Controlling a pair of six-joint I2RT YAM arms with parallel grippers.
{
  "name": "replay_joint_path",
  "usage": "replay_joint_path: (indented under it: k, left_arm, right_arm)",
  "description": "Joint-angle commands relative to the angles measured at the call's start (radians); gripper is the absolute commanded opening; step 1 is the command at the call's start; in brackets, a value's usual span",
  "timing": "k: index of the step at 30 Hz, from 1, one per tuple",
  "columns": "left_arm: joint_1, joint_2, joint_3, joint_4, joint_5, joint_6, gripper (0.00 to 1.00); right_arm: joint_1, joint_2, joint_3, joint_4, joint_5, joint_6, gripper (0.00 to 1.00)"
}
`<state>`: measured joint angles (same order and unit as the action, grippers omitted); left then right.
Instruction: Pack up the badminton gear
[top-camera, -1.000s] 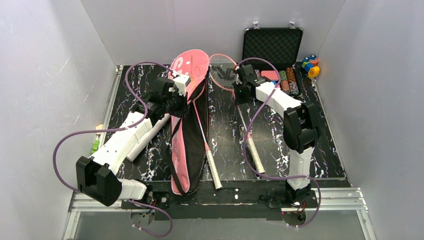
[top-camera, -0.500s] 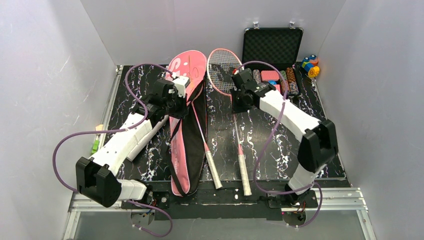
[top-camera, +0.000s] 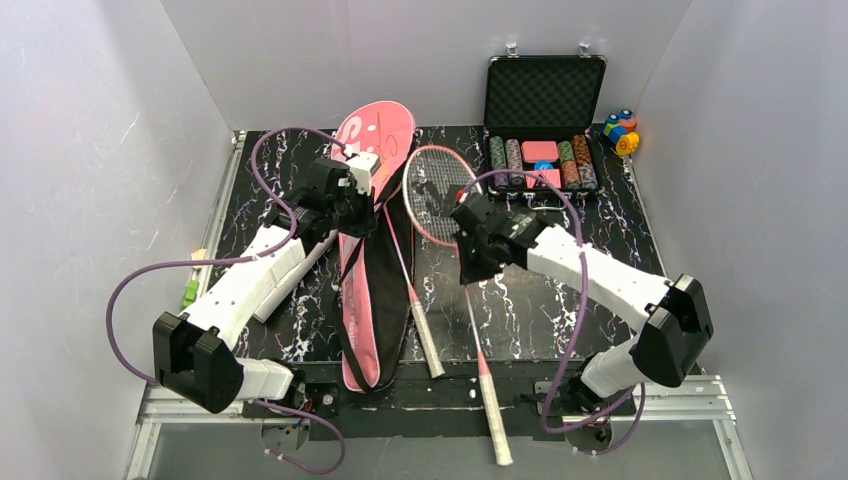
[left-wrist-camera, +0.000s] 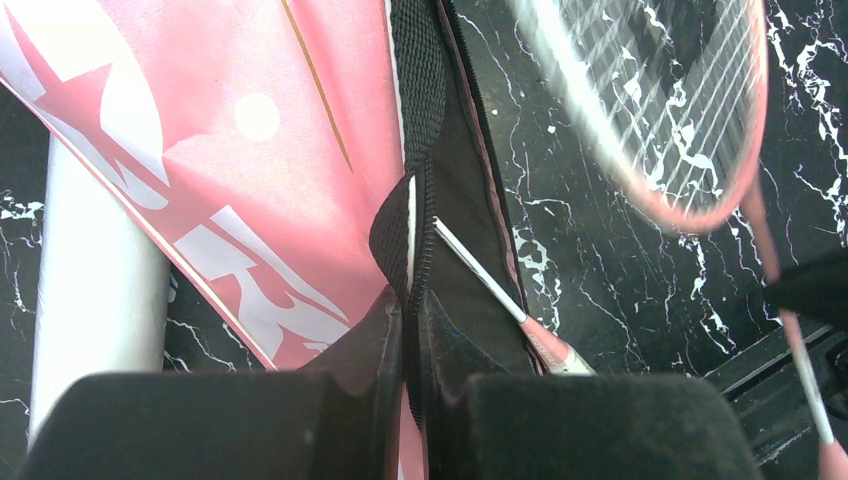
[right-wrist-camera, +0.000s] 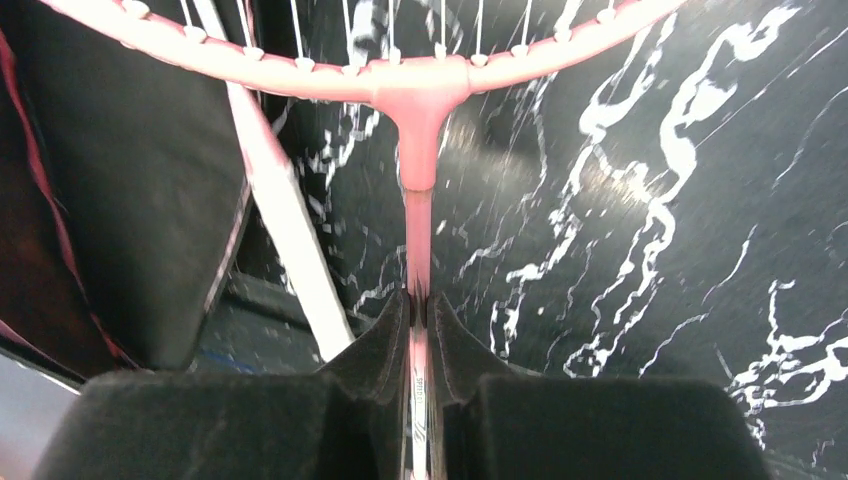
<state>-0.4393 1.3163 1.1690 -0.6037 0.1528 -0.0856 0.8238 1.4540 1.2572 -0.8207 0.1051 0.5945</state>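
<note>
Right end effector (right-wrist-camera: 420, 303) pinching racket (right-wrist-camera: 418, 100) shaft below head, left end effector (left-wrist-camera: 408, 305) pinching pink bag (left-wrist-camera: 250, 130) edge

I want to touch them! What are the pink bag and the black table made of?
The pink racket-shaped bag looks like matte fabric, folded and printed; its black strap shows ribbed webbing. The black white-veined table looks like glossy marble, maybe only printed sheet.
</note>
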Motion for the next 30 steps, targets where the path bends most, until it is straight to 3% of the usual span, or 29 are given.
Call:
replay_joint_path:
  k: [1,18,30]
  left_arm:
    - [0.005,-0.013,0.021,0.044,0.003,-0.003,0.00]
    - [0.005,-0.010,0.032,0.032,0.008,-0.003,0.00]
    - [0.005,0.030,0.040,0.027,0.062,-0.002,0.00]
  right_arm:
    - [0.107,-0.008,-0.026,-0.046,-0.002,0.059,0.01]
    - [0.262,0.096,-0.099,-0.039,-0.005,0.086,0.01]
    - [0.350,0.300,0.181,-0.115,0.052,0.056,0.01]
